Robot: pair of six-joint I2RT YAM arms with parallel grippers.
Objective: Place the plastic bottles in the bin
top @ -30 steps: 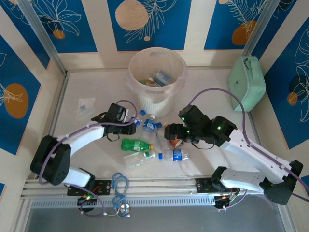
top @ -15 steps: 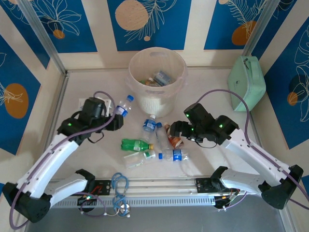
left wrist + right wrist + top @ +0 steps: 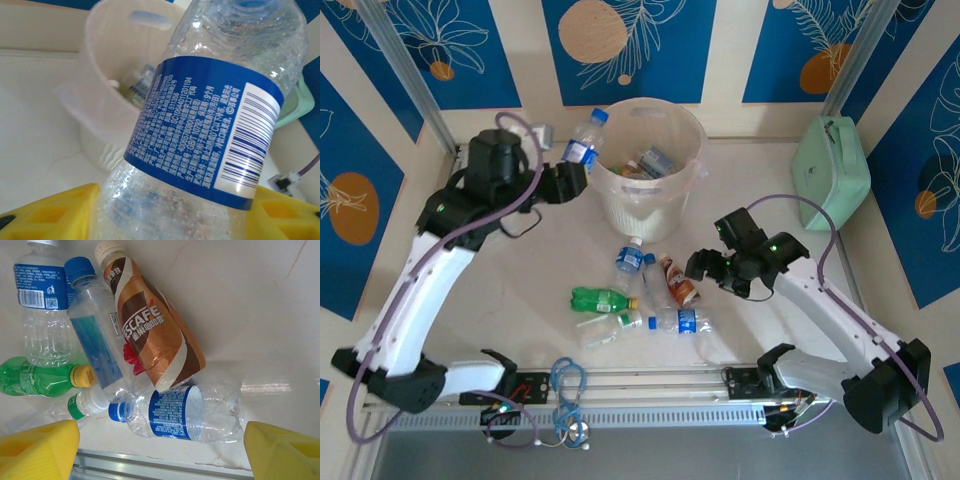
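Observation:
My left gripper is shut on a clear plastic bottle with a blue label, held in the air just beside the left rim of the bin. In the left wrist view that bottle stands between my yellow fingers, with the bin behind it. Several bottles lie inside the bin. My right gripper hangs open just right of the pile on the table. In the right wrist view a clear blue-labelled bottle, a brown-red bottle and a green bottle lie below the gripper.
A mint-green case stands at the back right against the wall. A metal rail runs along the near table edge, with a blue cable loop on it. Patterned walls close in the left, back and right sides.
My left arm has lifted the blue-labelled bottle from the pile up and back to the bin's left rim. My right gripper has drawn back a little to the right of the pile.

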